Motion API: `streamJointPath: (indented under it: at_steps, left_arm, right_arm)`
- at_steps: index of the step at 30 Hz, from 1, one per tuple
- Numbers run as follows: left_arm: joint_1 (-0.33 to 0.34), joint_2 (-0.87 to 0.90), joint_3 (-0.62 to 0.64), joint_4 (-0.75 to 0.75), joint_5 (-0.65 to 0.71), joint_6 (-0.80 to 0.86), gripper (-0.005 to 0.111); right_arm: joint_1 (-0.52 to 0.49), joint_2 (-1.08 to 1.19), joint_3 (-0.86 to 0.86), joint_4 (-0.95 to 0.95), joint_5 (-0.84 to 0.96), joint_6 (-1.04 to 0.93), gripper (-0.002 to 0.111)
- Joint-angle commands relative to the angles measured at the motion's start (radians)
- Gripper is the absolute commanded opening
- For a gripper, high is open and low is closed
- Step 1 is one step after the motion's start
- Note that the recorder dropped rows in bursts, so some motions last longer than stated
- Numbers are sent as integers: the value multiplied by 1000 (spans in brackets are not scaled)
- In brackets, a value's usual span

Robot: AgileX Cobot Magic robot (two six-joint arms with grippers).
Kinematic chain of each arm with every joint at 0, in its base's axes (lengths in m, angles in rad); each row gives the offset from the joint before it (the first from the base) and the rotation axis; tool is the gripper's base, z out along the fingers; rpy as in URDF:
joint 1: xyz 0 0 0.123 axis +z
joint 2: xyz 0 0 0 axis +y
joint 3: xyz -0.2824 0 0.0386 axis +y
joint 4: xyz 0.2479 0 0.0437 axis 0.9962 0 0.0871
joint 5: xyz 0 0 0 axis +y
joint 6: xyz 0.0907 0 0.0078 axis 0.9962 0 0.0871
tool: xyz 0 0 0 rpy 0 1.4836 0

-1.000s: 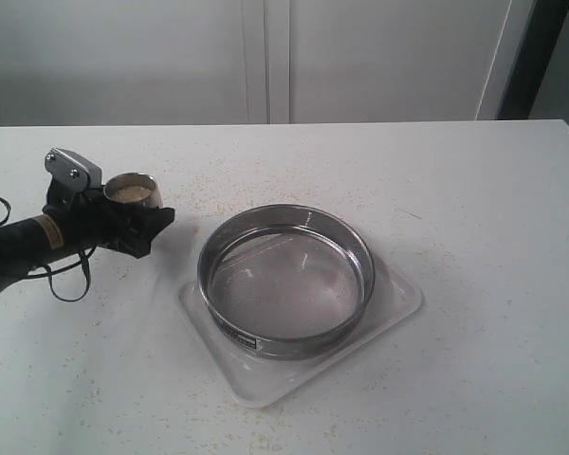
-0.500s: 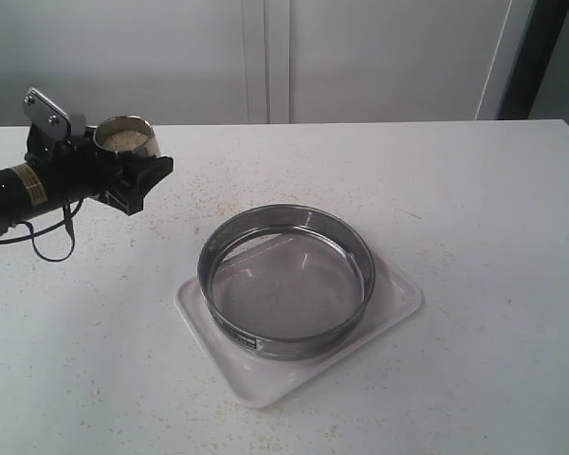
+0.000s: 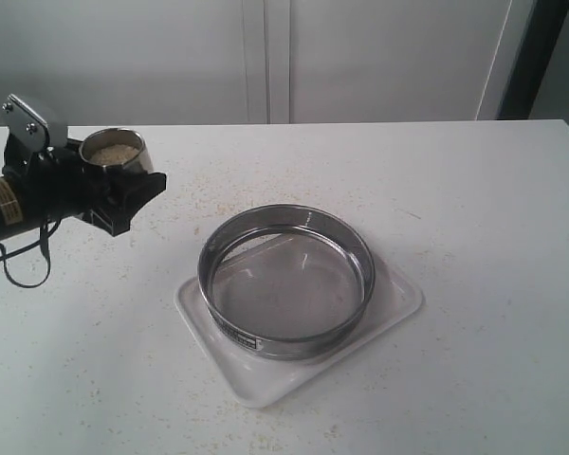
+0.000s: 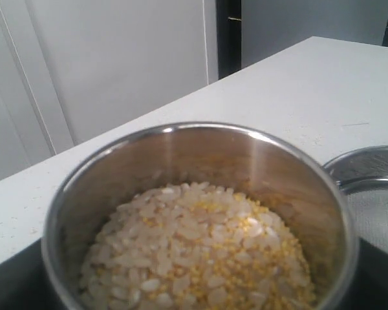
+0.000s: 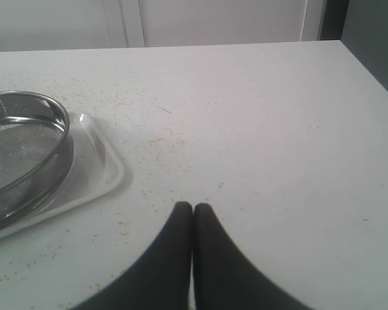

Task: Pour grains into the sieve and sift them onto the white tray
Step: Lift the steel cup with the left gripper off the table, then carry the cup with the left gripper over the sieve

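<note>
Left end effector [image 3: 135, 180] aloft, gripping, right end effector [image 5: 193, 209] closed

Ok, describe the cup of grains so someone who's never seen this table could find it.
On the white table, a wide steel sieve sits on a white tray. Left of it, the left pincer holds a small shiny cup. Unlike the empty sieve, it is full of pale and yellow grains.
</note>
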Motion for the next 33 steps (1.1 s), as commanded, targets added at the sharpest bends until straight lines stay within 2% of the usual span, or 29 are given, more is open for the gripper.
streamJointPath:
  at_steps: [1,5,10,16,21,25,28,33]
  left_arm:
    - [-5,-63,64,-2,-27,41,0]
    - [-5,-98,94,3,-13,62,0]
    - [-16,-127,97,28,67,62,0]
    - [-117,-140,93,-3,233,73,0]
    - [-198,-140,87,-103,319,124,0]
    - [-259,-140,1,-103,362,124,0]
    - [-308,-138,-78,-103,491,124,0]
    - [-366,-94,-162,-96,589,145,0]
  right_arm:
    - [-3,-5,5,-2,-14,0,0]
    - [-3,-5,5,-2,-14,0,0]
    - [-3,-5,5,-2,-14,0,0]
    - [-3,-5,5,-2,-14,0,0]
    - [-3,-5,5,-2,-14,0,0]
    - [-3,-5,5,-2,-14,0,0]
    - [-3,-5,5,-2,-14,0,0]
    - [-3,-5,5,-2,-14,0,0]
